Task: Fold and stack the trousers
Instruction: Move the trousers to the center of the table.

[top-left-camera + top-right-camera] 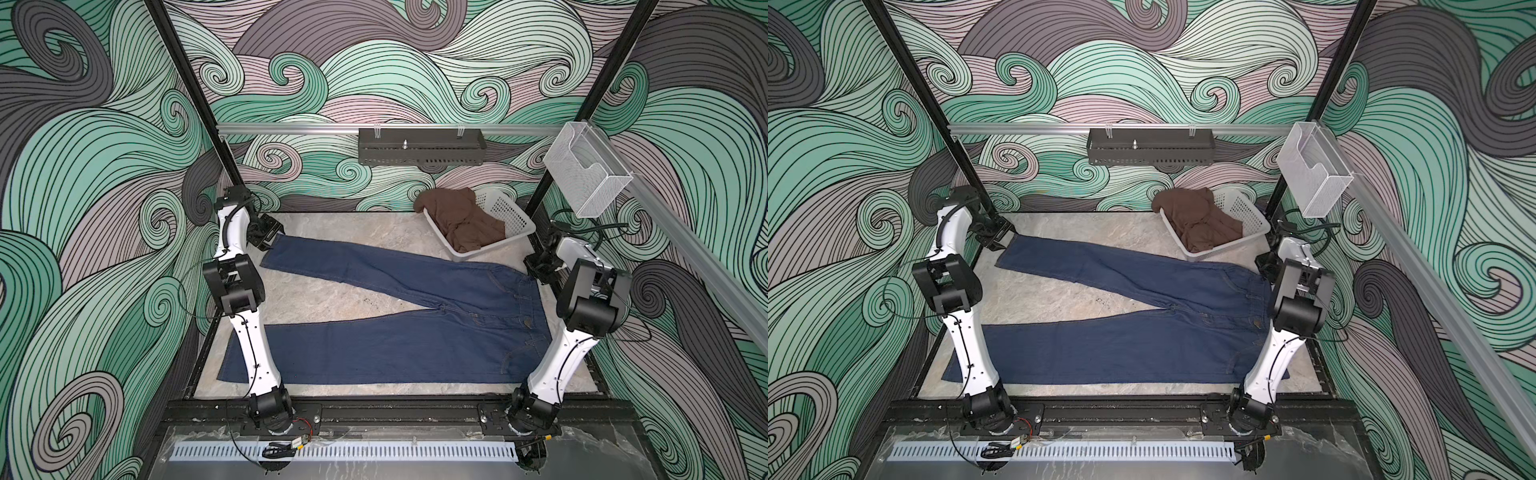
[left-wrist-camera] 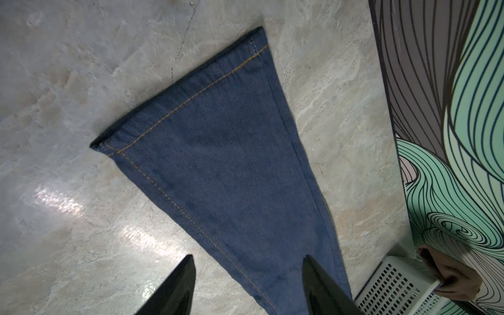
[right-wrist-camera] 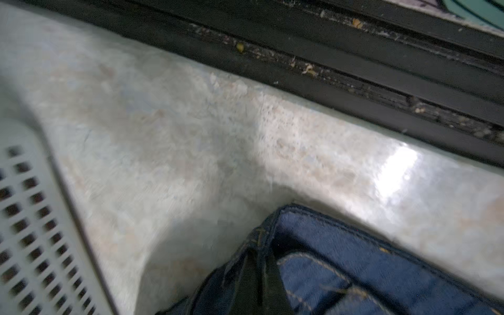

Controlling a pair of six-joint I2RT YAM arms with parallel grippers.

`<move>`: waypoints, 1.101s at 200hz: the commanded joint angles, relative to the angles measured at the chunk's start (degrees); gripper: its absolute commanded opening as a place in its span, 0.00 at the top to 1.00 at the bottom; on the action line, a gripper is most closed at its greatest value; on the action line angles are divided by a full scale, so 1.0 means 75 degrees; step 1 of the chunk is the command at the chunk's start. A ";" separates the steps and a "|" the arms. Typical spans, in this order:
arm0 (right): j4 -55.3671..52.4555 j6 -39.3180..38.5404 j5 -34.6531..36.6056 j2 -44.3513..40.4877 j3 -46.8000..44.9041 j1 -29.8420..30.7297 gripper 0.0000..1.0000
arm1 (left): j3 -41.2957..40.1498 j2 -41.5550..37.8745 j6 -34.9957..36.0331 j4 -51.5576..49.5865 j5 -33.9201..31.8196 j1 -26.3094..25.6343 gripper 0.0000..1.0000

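Right, over on the far left the left gripper (image 2: 248, 257) hovers with its jaws apart, above the far leg of the trousers (image 1: 415, 316) just short of the hem, with nothing in its hold. The trousers lie flat on the table (image 1: 332, 299), legs splayed in a V, hems to the left and waistband to the right, the near leg running along the near edge. Across on the right, the right gripper (image 1: 539, 272) is clamped tight on the far corner of the waistband, and in the wrist view denim bunches round its fingers (image 3: 256, 275).

Now the worry: only one end is gripped. If the right side lifts before the left closes, I'd expect the far leg to drag and twist rather than fold over cleanly. One left jaw seems to hang over bare table off the cloth, so a pinch might catch just an edge and slip. That corner hold is small too, and heavy denim could pull out.

Around them, a basket (image 1: 517, 222) with a brown garment (image 1: 461, 220) stands far right, just beside the waistband and the right gripper, and is likely in the way of any wide swing.
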 commanded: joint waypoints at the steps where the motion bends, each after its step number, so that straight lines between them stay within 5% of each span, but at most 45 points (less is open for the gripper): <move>1: -0.0065 -0.0264 -0.0286 -0.1078 -0.0646 0.0113 1.00 | 0.0454 0.0566 0.0010 -0.0062 0.0242 -0.0048 0.37; 92: -0.0075 -0.0693 -0.0664 -0.3198 -0.2940 0.0332 1.00 | 0.0859 0.1992 -0.0220 0.0165 0.0357 -0.0411 0.52; 170: -0.0257 -0.0616 -0.0396 -0.4505 -0.3994 -0.0014 1.00 | 0.0679 0.2424 -0.0084 -0.1770 -0.0802 -0.0283 0.64; 220: -0.0503 -0.0635 -0.0363 -0.5316 -0.4260 -0.0179 1.00 | -0.2240 0.0489 0.0191 -0.1250 -0.1716 0.0209 0.65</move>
